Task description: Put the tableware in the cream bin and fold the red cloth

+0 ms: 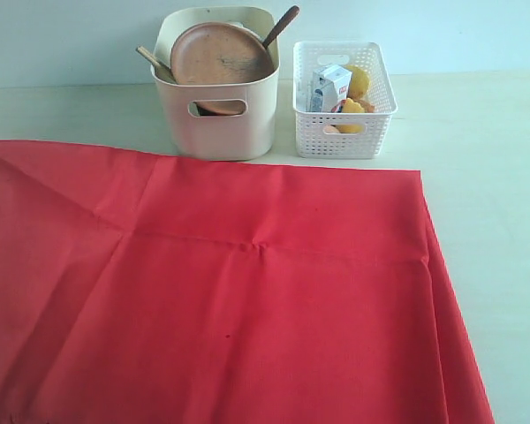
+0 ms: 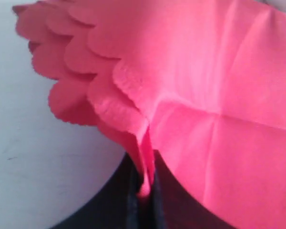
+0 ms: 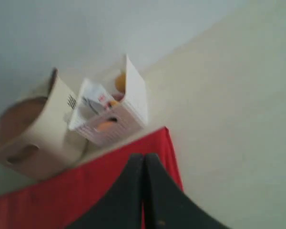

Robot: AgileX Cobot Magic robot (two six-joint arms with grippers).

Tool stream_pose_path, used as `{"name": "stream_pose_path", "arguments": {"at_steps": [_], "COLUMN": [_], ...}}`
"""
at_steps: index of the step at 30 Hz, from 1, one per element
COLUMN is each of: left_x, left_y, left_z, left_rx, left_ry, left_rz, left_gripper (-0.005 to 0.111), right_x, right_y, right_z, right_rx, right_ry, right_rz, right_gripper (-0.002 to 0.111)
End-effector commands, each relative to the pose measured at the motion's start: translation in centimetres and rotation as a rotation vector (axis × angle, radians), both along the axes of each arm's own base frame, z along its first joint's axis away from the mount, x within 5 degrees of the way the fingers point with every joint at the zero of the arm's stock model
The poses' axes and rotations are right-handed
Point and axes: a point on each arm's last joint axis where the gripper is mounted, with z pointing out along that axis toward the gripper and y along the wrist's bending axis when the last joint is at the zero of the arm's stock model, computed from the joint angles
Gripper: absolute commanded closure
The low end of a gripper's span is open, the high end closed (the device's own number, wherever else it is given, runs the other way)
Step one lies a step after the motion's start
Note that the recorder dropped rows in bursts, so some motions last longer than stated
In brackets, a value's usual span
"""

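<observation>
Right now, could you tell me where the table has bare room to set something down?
Bare table lies right of the red cloth and white basket, and left of the cream bin behind the cloth. The bin, filled by the brown plate, and the basket are crowded.

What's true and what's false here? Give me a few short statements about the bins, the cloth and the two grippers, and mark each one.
1. The round brown plate is inside the cream bin. True.
2. The milk carton is in the cream bin. False: it stands in the white lattice basket beside the bin.
3. The red cloth is folded into a small square. False: it lies mostly spread out on the table, with crease lines showing.
4. The left gripper is shut on the scalloped edge of the red cloth. True.
5. The right gripper holds a spoon. False: its jaws are shut and nothing shows between them.
</observation>
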Motion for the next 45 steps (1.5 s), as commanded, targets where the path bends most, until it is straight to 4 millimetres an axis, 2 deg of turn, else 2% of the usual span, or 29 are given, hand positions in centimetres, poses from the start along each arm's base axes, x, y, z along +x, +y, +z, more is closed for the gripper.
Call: {"name": "stream_pose_path", "arguments": {"at_steps": [1,8,9,10,11,12,15,19,26,28,32,36,38,39,42,45], "left_x": [-0.1,-0.6,-1.0,-1.3,-1.7,-1.7,-2.3,-2.6,-4.3,-4.0,-3.4,-2.9,-2.7,-2.8,-3.1,-3.3], "left_y": [-3.9,-11.3,-13.5,-14.5,-16.5,-17.2,-21.6,-26.5,-35.2,-37.1,-39.5,-40.6,-41.0,-41.2,-42.0,-42.6], "left_z": [2.1,4.2,4.8,5.0,5.4,5.5,5.1,4.1,3.1,2.9,3.1,3.1,2.5,2.2,1.2,1.2], "left_rx": [-0.026,-0.057,-0.073,-0.081,-0.091,-0.096,-0.114,-0.136,-0.177,-0.194,-0.213,-0.229,-0.218,-0.216,-0.214,-0.234], "left_ry": [-0.041,-0.072,-0.086,-0.095,-0.112,-0.117,-0.102,-0.058,-0.024,-0.005,0.03,0.022,0.022,0.03,0.02,-0.014], "left_rz": [-0.088,-0.247,-0.286,-0.304,-0.333,-0.339,-0.428,-0.495,-0.617,-0.613,-0.624,-0.618,-0.635,-0.642,-0.661,-0.709], "left_gripper": [0.107,0.107,0.107,0.107,0.107,0.107,0.107,0.107,0.107,0.107,0.107,0.106,0.1,0.093,0.062,0.027], "right_x": [2.4,4.8,5.3,5.6,6.0,6.2,7.0,7.5,7.6,7.6,7.6,7.6,7.6,7.6,7.6,7.6], "right_y": [0.7,2.4,2.8,2.9,3.1,3.2,3.4,3.7,3.6,3.6,3.6,3.6,3.5,3.5,3.5,3.5], "right_z": [-0.7,-3.0,-3.9,-4.2,-5.1,-5.5,-7.4,-8.7,-9.3,-9.3,-9.3,-9.3,-9.4,-9.3,-9.3,-9.3], "right_rx": [-0.073,-0.075,-0.072,-0.078,-0.073,-0.071,-0.054,-0.056,-0.061,-0.063,-0.065,-0.065,-0.066,-0.064,-0.064,-0.062], "right_ry": [0.233,0.421,0.459,0.471,0.513,0.531,0.611,0.638,0.672,0.672,0.672,0.672,0.672,0.671,0.671,0.671], "right_rz": [0.105,0.331,0.396,0.418,0.446,0.453,0.495,0.547,0.546,0.543,0.54,0.54,0.536,0.534,0.534,0.533], "right_gripper": [0.108,0.108,0.108,0.108,0.108,0.108,0.108,0.108,0.108,0.108,0.108,0.108,0.108,0.108,0.108,0.108]}}
